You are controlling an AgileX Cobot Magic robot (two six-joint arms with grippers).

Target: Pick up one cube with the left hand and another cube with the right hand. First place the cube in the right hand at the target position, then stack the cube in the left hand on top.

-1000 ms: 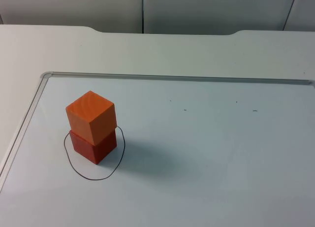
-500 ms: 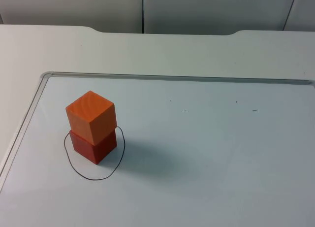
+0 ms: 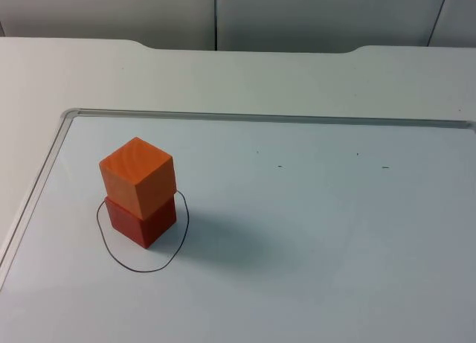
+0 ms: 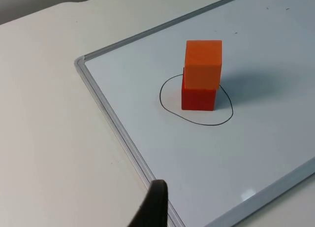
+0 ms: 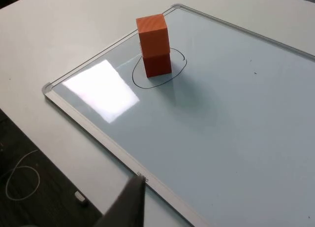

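A lighter orange wooden cube (image 3: 137, 175) sits squarely on a darker red-orange cube (image 3: 141, 222), stacked inside the hand-drawn black circle (image 3: 141, 236) toward nine o'clock on the silver-framed whiteboard (image 3: 312, 231) lying on the white table (image 3: 223, 79). Both arms wait drawn back; the left gripper (image 4: 152, 207) and right gripper (image 5: 129, 203) each show one black fingertip, whether parted or closed I cannot tell.

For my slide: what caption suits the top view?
Orange cube stacked on red cube inside the drawn circle on the whiteboard.
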